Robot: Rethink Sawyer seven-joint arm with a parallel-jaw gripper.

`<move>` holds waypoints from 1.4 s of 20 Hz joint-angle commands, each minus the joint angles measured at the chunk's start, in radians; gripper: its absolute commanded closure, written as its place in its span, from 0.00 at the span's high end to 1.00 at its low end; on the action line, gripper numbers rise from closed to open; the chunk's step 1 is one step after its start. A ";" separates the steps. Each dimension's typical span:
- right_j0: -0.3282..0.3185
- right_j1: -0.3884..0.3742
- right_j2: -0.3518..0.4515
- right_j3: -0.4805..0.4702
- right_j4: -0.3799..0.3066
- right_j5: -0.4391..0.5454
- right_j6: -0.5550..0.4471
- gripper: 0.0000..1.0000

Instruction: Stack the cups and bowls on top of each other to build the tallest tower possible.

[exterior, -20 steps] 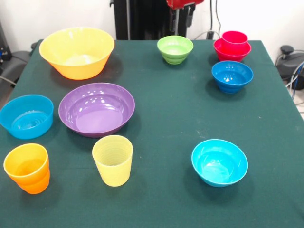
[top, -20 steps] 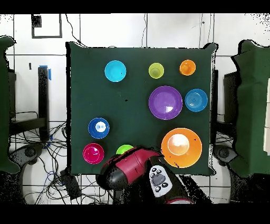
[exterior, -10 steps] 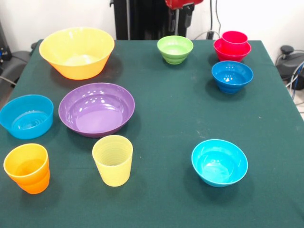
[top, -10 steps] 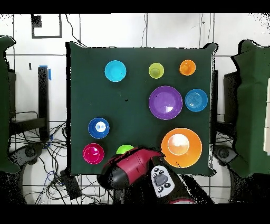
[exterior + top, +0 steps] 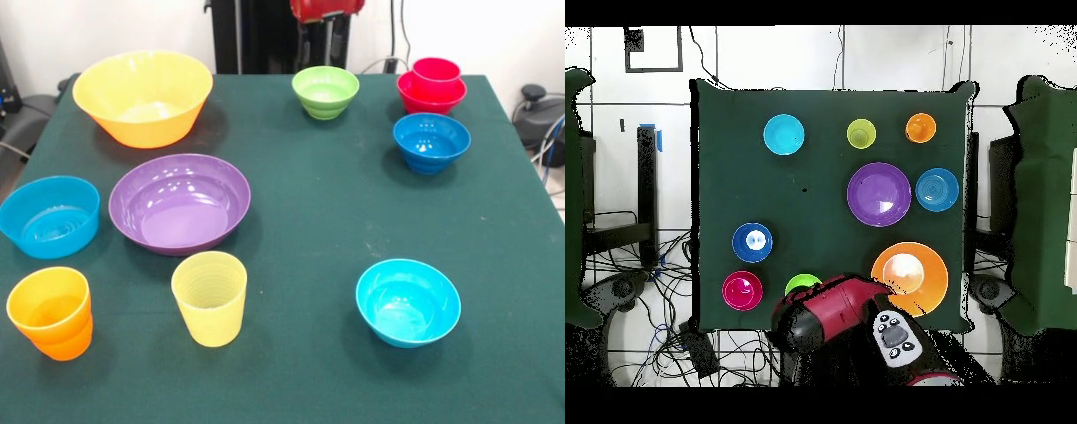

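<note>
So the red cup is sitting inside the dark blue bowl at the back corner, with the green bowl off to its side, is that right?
Not quite. The red cup sits inside the red bowl, not the dark blue bowl, which stands empty just in front of that pair. The front view shows this. The green bowl is indeed off to the side.

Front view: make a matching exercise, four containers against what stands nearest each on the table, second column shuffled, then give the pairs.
Things:
1. orange cup
2. red cup
3. dark blue bowl
4. purple bowl

Places:
A. nested inside the red bowl
B. between the yellow-orange bowl and the pale yellow cup
C. just in front of the red bowl
D. front corner, in front of the light blue bowl

Pairs: 1-D, 2-A, 3-C, 4-B
</note>
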 commanded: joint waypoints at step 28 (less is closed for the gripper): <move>0.059 0.048 0.169 -0.032 0.152 0.058 0.020 1.00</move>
